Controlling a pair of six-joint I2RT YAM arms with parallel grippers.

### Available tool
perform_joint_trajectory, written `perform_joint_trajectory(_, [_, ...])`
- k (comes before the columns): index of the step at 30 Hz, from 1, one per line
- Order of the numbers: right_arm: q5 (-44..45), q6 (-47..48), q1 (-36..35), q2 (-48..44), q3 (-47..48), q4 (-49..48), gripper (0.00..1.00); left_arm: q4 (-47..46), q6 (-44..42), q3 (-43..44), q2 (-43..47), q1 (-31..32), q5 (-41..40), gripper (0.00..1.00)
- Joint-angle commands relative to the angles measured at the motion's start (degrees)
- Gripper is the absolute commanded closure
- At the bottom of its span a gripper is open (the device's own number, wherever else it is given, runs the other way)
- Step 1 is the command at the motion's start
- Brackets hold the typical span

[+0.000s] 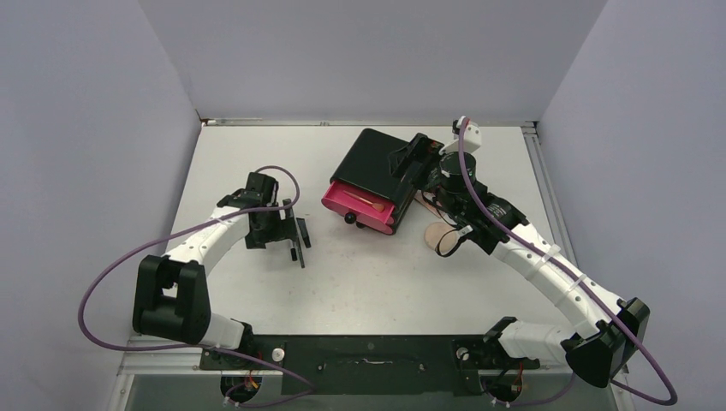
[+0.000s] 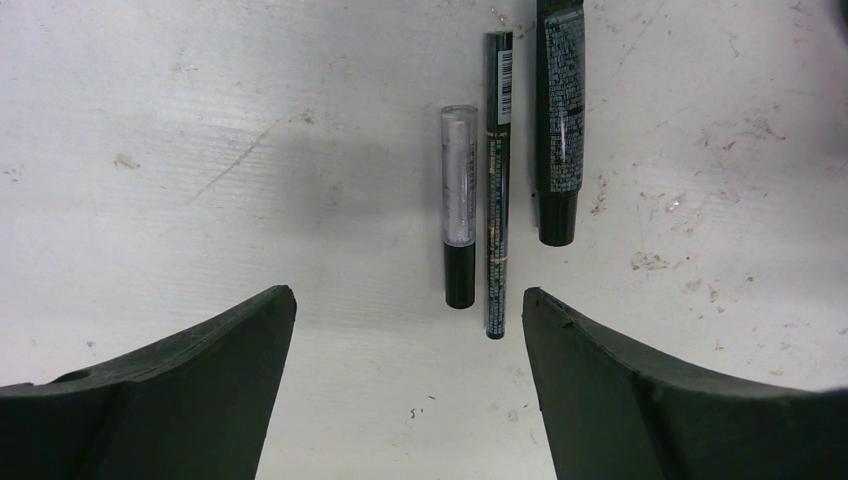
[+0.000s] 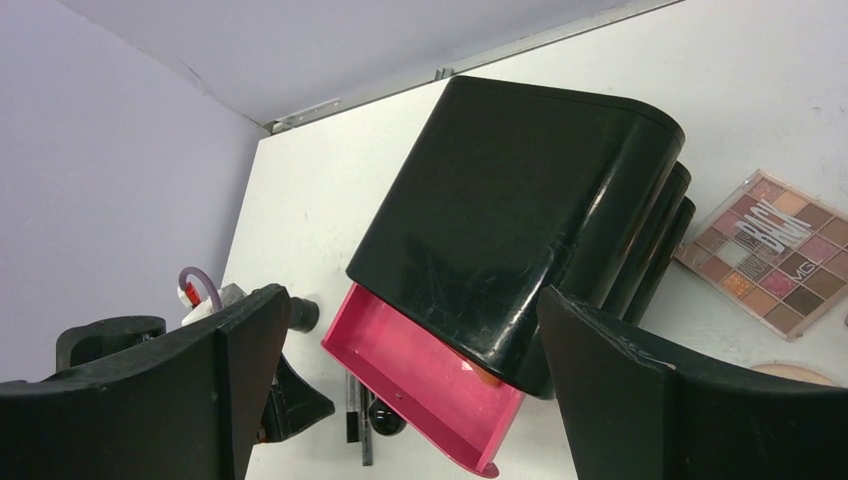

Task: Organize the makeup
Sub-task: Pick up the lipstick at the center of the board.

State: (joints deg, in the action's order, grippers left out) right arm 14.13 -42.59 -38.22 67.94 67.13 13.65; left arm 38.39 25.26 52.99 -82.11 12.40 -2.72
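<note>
Pink plastic marks the one drawer (image 1: 360,205) pulled out of the black cabinet (image 1: 370,158), which sits toward the back of the bench (image 1: 360,282). That open drawer is probably meant to receive the makeup. An orange-handled brush (image 1: 364,201) already lies inside it. Well to the cabinet's left, the left tool (image 2: 407,295) hangs low over the bench with its jaws wide and nothing between them. It points steeply down at three slim items lying side by side, close together and parallel. These are a clear-bodied tube (image 2: 459,200) with a black cap, a thin black pencil (image 2: 497,190) and a dark tube (image 2: 558,130). The jaws straddle the near ends of the first two, so it looks lined up to close across their width rather than along their length. The right tool (image 3: 412,295) is also spread wide and empty. It hovers by the cabinet's right rear corner and looks down over its top, perhaps so it can steady the cabinet or reach what lies next to it. Just off the cabinet's right side are a square eyeshadow palette (image 3: 775,250) and a round peach disc (image 1: 438,233), both flat on the bench and not yet put away. Most of the sorting seems still to be done. The pencil is thin and round, so it could roll or slip as the jaws close.
</note>
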Motion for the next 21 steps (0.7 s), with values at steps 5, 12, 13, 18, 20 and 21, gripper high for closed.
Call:
perform_joint_trajectory(5, [2.4,1.4,0.3,-1.1,1.4,-0.8,0.07,-1.5,-0.7,0.3,-0.9,0.5,1.6,0.20])
perform_joint_trajectory(12, [2.7,2.8,0.5,-1.0,3.0,-1.4,0.06,-2.2,-0.7,-0.3,-0.7,0.9,1.5,0.20])
perform_joint_trajectory(13, [2.7,3.0,0.5,-1.0,3.0,-1.4,0.06,-2.3,-0.8,-0.1,-0.9,1.0,1.4,0.20])
perform_joint_trajectory(18, [2.9,3.5,0.8,-1.0,2.5,-1.3,0.05,-3.7,0.7,-0.1,-2.3,2.2,1.7,0.23])
perform_joint_trajectory(20, [2.9,3.5,0.9,-0.9,2.4,-1.1,0.05,-4.3,1.9,-0.2,-3.6,3.9,1.1,0.24])
perform_joint_trajectory(21, [3.0,3.5,0.9,-0.9,2.5,-0.9,0.05,-4.7,2.4,-0.4,-4.4,4.7,0.8,0.24])
